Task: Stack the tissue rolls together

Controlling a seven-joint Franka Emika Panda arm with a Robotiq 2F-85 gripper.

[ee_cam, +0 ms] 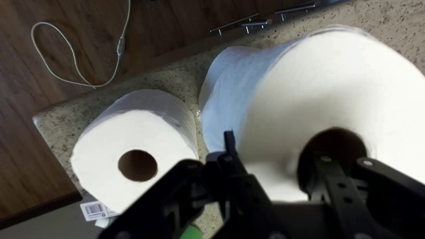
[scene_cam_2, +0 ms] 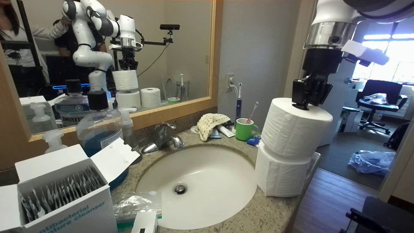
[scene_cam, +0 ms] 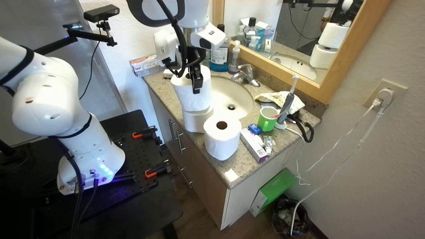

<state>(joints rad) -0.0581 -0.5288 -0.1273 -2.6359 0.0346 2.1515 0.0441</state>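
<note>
Variously direct or mirrored: unstacked roll (scene_cam: 222,141)

Open air over the lone roll (scene_cam: 222,137); ten to eleven o'clock blocked.
With that roll as dial centre in an exterior view, we meet the lower roll (scene_cam: 196,122) at ten, top roll (scene_cam: 196,101) and gripper (scene_cam: 193,83) at eleven, mug (scene_cam: 268,121) past two, carton (scene_cam: 253,145) past three; we find room over the sink (scene_cam: 239,96) at one.
</note>
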